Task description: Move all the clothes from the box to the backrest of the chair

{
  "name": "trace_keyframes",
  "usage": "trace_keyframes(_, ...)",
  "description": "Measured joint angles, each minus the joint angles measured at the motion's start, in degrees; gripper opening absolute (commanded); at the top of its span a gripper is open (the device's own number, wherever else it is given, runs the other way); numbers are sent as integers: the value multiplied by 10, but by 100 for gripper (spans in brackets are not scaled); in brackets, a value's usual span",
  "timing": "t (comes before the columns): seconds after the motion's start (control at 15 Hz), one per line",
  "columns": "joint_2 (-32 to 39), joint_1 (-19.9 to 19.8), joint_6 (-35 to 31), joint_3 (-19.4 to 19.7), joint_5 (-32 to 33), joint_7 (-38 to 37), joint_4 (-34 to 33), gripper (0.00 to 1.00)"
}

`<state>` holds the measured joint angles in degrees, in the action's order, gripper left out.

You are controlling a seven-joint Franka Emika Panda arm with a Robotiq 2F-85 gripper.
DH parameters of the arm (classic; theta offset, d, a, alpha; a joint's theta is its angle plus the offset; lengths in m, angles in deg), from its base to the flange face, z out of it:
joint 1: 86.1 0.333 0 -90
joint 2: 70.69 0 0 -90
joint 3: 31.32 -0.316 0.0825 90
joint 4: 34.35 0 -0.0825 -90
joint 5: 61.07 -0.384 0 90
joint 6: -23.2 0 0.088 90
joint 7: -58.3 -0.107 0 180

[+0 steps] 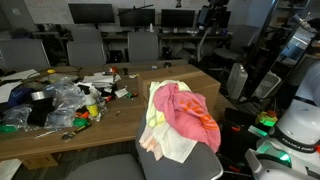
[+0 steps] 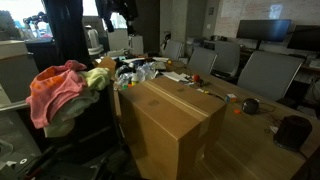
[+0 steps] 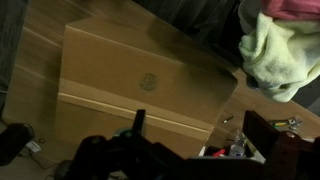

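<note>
Hangs over the shut top of the box [image 3: 140, 80], tipped down toward it, with the gripper [image 3: 140, 150] at the lower edge of the wrist view spread wide and pinching nothing. Finds the clothes [image 3: 275, 50] up and to the right of the gripper, well apart from it, outside the box and heaped over the backrest of the chair [image 1: 195, 165]. Counts one box, one laden chair and one heap showing pink-red, cream and yellow-green cloth, too tangled to number piece by piece.
</note>
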<state>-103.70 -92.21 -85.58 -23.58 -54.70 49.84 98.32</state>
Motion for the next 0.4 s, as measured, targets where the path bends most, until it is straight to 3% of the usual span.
trace_keyframes(0.4, -46, -75, -17, 110, -60, 50, 34, 100)
